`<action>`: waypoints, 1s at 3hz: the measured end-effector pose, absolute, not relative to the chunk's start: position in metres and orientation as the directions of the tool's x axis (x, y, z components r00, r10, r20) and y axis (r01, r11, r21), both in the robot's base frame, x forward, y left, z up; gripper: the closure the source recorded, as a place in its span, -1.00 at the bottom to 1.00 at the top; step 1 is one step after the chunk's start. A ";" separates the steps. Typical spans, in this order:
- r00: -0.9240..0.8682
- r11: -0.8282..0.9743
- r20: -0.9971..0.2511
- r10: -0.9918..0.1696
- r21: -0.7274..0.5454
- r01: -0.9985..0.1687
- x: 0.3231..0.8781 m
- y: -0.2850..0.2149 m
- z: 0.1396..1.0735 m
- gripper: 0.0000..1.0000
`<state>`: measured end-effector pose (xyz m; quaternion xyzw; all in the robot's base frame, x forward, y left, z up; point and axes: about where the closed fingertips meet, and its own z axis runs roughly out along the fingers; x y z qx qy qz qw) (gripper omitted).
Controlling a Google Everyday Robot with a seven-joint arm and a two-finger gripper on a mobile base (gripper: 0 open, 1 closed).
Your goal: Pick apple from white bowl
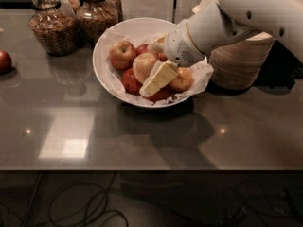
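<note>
The white bowl [108, 41], lined with crinkled paper, stands at the table's middle back and holds several apples. The apple [142, 65], the largest and palest, lies in the bowl's middle. A smaller peach-pink apple [122, 54] lies to its left, and dark red apples [130, 82] lie in front. My gripper [152, 82] reaches into the bowl from the right, pointing down and left. It lies against the pale apple's right side and over a dark red apple. An orange-toned apple [182, 80] lies just right of the gripper.
Two glass jars [49, 25] of brown food stand at the back left. A stack of beige bowls [239, 63] stands right of the white bowl, under my arm. A lone red apple [4, 60] lies at the table's left edge.
</note>
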<state>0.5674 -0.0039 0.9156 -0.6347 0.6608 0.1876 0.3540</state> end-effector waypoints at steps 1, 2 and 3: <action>0.056 0.124 -0.706 -0.706 -0.201 -0.972 0.567 -0.004 0.916 -0.12; 0.056 0.124 -0.706 -0.706 -0.201 -0.972 0.567 -0.004 0.916 0.34; 0.056 0.124 -0.706 -0.706 -0.201 -0.972 0.567 -0.004 0.916 0.81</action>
